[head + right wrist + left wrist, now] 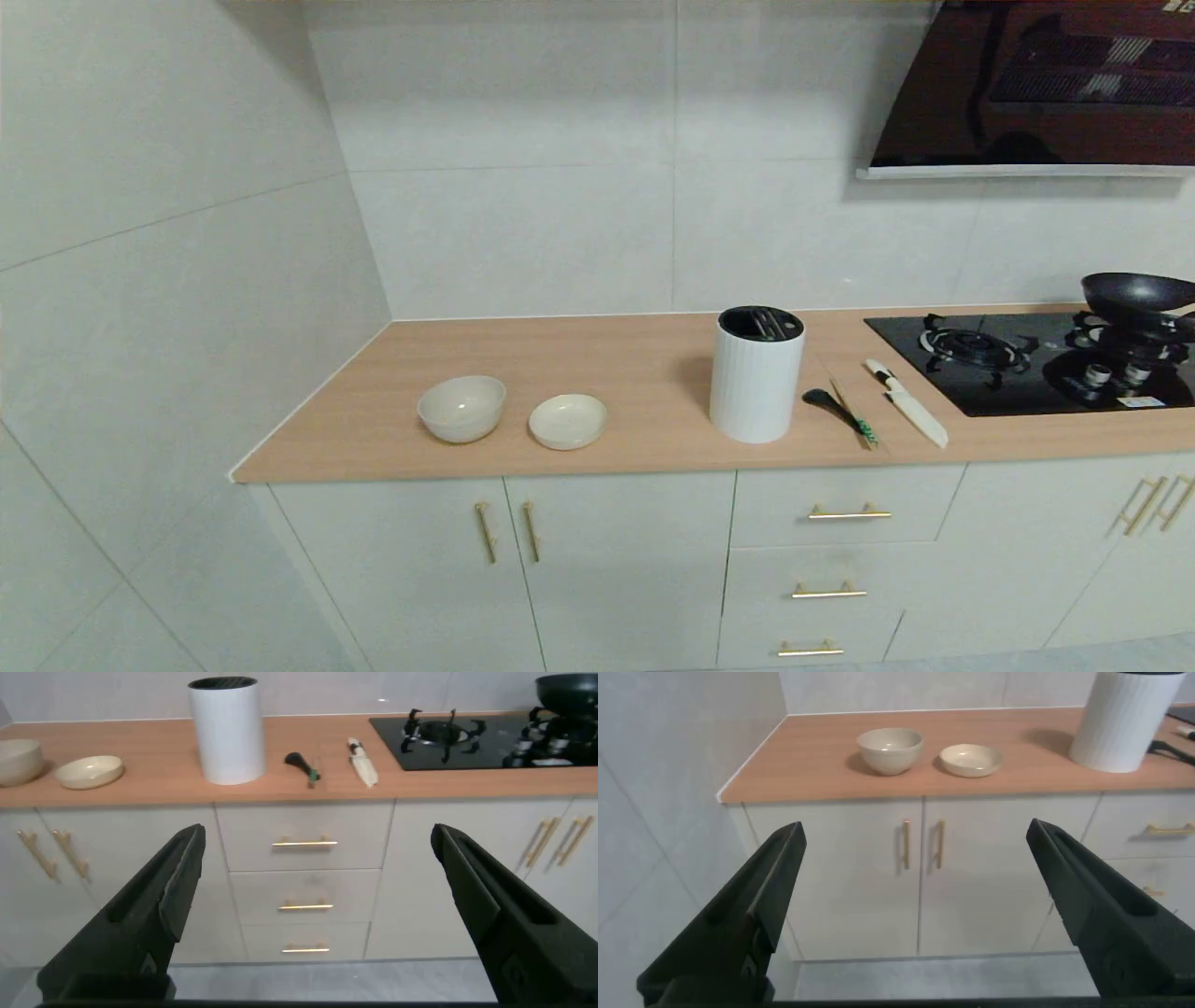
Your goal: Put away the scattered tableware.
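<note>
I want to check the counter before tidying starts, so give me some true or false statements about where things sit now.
1. The deep bowl and shallow dish sit to the left of the white holder. True.
2. The knife is inside the holder. False: it lies on the counter near the stove.
3. The left gripper and right gripper are both open. True.
4. The wok stands beside the bowls. False: it sits on the stove.

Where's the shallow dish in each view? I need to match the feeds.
Head view: dish on the counter, between the bowl and the white holder.
Left wrist view: dish next to the bowl, holder beyond it.
Right wrist view: dish between bowl and holder.
Shared landmark: the white holder.
</note>
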